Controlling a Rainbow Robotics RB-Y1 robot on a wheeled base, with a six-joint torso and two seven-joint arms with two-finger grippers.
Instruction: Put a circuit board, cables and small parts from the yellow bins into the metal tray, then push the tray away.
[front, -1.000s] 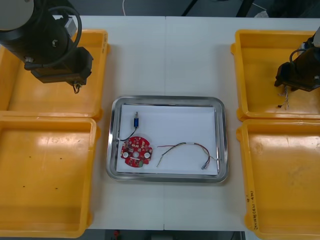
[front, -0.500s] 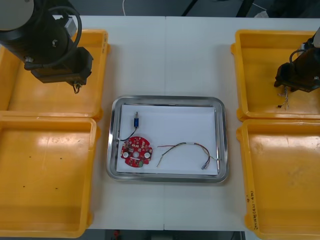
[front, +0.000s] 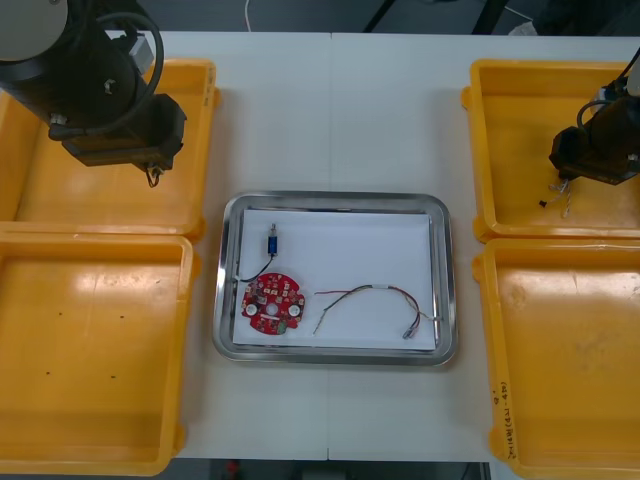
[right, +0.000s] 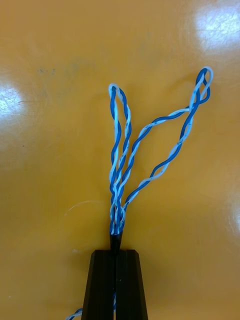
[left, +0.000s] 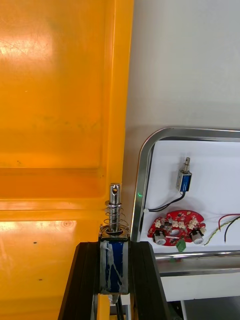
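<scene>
Right wrist view shows the right gripper (right: 116, 255) pinched tight on the blue and white cable (right: 117, 212) near its end, loops dangling over the yellow bin (right: 50, 150), likely for a clean lift. Meanwhile the left gripper (left: 114, 247) clamps a small metal part (left: 114, 212) near the metal tray (left: 142, 190).

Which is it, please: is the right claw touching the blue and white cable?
Touching: the right wrist view shows the right claw shut on the blue and white cable.
</scene>
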